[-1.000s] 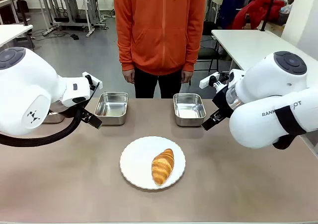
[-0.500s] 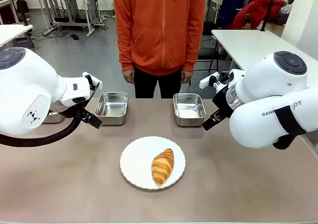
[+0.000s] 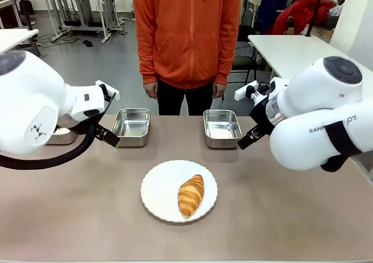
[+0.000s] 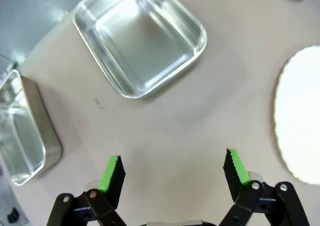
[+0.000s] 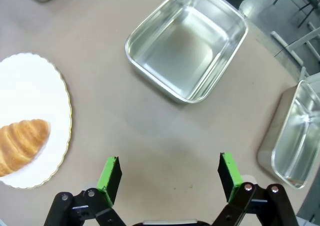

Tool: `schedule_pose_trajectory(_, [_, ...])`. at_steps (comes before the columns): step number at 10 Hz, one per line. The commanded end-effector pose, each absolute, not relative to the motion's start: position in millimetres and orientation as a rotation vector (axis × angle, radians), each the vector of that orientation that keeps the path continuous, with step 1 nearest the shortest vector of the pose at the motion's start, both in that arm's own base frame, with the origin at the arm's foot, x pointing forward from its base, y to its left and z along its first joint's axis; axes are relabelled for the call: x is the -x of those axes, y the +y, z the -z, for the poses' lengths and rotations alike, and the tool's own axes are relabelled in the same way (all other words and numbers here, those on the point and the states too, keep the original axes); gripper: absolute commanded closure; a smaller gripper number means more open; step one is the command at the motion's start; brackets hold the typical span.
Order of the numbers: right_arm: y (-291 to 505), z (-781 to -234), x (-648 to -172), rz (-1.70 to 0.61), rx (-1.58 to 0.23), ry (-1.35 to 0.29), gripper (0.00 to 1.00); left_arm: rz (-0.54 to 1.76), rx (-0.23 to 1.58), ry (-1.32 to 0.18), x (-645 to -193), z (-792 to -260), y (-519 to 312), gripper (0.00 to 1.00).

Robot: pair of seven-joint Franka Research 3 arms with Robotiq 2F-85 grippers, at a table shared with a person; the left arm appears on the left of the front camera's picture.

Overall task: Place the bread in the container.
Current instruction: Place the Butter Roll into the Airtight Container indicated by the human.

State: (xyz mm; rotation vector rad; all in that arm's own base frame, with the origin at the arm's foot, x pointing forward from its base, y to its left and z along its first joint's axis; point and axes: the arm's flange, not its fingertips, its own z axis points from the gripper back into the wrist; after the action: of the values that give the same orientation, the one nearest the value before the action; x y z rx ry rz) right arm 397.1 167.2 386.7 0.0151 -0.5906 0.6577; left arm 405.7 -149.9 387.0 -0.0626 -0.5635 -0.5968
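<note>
The bread (image 3: 191,195), a golden-brown croissant, lies on a round white plate (image 3: 162,184) at the table's middle front. Two shiny steel containers stand behind it, one to the left (image 3: 132,126) and one to the right (image 3: 221,128), both empty. My left gripper (image 3: 109,138) hovers open beside the left container (image 4: 140,38). On the other side my right gripper (image 3: 245,142) hovers open next to the right container (image 5: 187,40). In the right wrist view the bread (image 5: 21,141) shows at the left edge, on the plate (image 5: 30,85). Both grippers (image 4: 173,171) (image 5: 170,173) hold nothing.
A third steel pan (image 4: 20,131) sits at the far left, partly behind my left arm, and a fourth pan (image 5: 295,136) at the far right. A person in an orange hoodie (image 3: 186,35) stands at the far edge, hands down. Bare brown tabletop (image 3: 87,216) surrounds the plate.
Both arms have shifted slightly: the left arm has drawn a little to the left and up, the right arm has risen a little. The bread, plate and pans have not moved.
</note>
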Motion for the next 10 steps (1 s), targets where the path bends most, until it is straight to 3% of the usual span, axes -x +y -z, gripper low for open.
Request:
schedule_pose_trajectory(1, [154.0,-439.8,-405.2,-0.645,0.024,-0.617,0.0,0.594,0.142,-0.547,-421.4,-437.6,-118.3,0.0])
schedule_pose_trajectory(5, [71.7,-521.2,-402.8,-0.668,-0.099,-0.615,0.0,0.718,0.254,-0.463,-453.8,-521.5,-32.4,0.0])
schedule_pose_trajectory(10, [-52.7,-538.6,-364.0,-0.677,-0.25,-0.735,0.0,0.838,0.43,-0.561,-444.7,-528.8,122.5,0.0])
